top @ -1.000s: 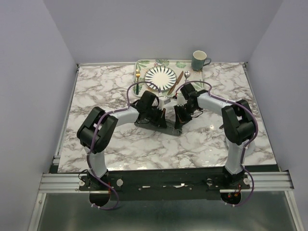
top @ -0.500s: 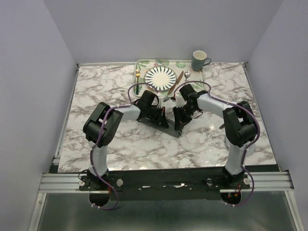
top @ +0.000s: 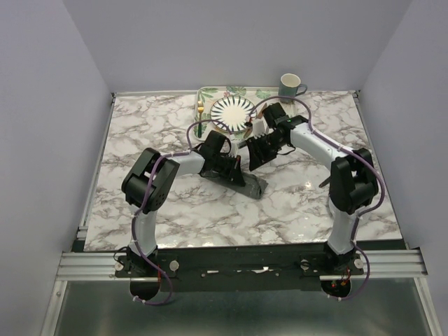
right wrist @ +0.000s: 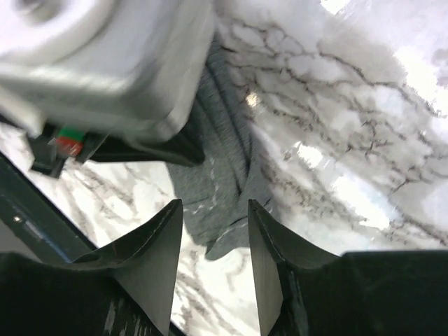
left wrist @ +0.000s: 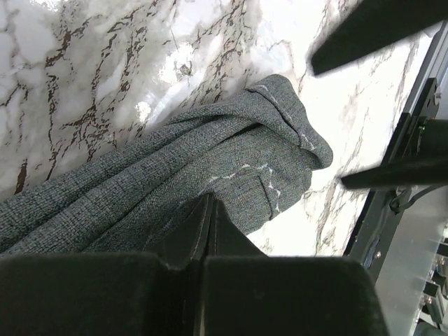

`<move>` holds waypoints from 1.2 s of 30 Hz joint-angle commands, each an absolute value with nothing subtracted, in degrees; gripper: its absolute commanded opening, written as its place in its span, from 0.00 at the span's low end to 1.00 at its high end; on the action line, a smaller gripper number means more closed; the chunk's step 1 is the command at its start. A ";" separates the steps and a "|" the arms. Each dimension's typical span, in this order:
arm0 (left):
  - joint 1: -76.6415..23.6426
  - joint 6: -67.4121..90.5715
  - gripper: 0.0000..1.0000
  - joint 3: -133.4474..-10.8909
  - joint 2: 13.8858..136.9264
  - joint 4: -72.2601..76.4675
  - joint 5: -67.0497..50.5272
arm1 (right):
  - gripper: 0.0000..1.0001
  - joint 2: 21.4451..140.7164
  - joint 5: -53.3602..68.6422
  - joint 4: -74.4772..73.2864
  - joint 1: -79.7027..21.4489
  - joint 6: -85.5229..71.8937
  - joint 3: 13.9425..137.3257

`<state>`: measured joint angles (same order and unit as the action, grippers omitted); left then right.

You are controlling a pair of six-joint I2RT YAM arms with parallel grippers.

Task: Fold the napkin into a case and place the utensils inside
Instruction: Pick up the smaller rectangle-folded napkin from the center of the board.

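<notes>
The dark grey napkin (top: 253, 186) lies bunched in a long narrow strip on the marble table, right of centre. My left gripper (top: 236, 171) lies low on its middle, with its jaws shut on the napkin (left wrist: 231, 150); the closed tips (left wrist: 210, 203) press into the cloth. My right gripper (top: 252, 151) is open and empty, raised above and behind the napkin (right wrist: 218, 183), which shows far below between its fingers (right wrist: 215, 206). The gold fork (top: 200, 110) lies left of the striped plate (top: 233, 110). My right arm hides the knife and the spoon.
The plate sits on a leaf-patterned tray (top: 208, 93) at the table's back edge. A green mug (top: 290, 87) stands to the tray's right. The left arm's wrist (right wrist: 105, 63) fills the upper left of the right wrist view.
My right gripper has let go of the napkin, opened, and lifted back towards the plate. The napkin's right end now lies on the table. My left gripper stays on the cloth.
</notes>
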<state>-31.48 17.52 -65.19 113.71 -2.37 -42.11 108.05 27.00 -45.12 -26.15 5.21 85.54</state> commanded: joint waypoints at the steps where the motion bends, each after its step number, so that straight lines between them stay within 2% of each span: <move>1: -31.20 14.33 0.00 -64.95 117.51 -6.77 -37.35 | 0.55 113.46 25.66 -44.74 -25.84 8.26 87.36; 2: -31.11 14.41 0.00 -65.04 117.51 -6.85 -37.35 | 0.57 114.08 26.10 -44.04 -25.93 8.44 87.36; 6: -31.11 14.76 0.00 -65.39 118.12 -6.59 -37.35 | 0.58 115.48 27.07 -42.72 -25.93 8.79 87.01; 21: -31.11 16.26 0.00 -66.45 119.09 -5.89 -37.71 | 0.53 114.87 30.94 -38.23 -25.93 8.53 78.40; 27: -30.85 16.87 0.00 -66.36 119.18 -5.54 -37.79 | 0.37 115.23 30.67 -37.09 -25.93 8.44 77.08; 28: -30.85 16.96 0.00 -66.44 119.27 -5.62 -37.79 | 0.30 115.31 30.50 -36.74 -25.84 8.44 76.91; 30: -30.76 17.57 0.00 -66.62 119.35 -5.28 -37.88 | 0.23 115.05 30.06 -36.21 -25.84 8.44 76.64; 33: -30.24 19.15 0.00 -66.88 119.09 -4.49 -38.06 | 0.01 114.52 29.62 -35.86 -25.93 8.44 76.46; 34: -29.97 19.94 0.00 -66.71 118.92 -4.05 -38.23 | 0.01 113.91 29.62 -35.77 -25.84 8.52 76.38; 36: -29.36 21.53 0.07 -66.01 117.17 -1.08 -39.54 | 0.01 113.21 29.01 -35.51 -25.93 8.70 76.38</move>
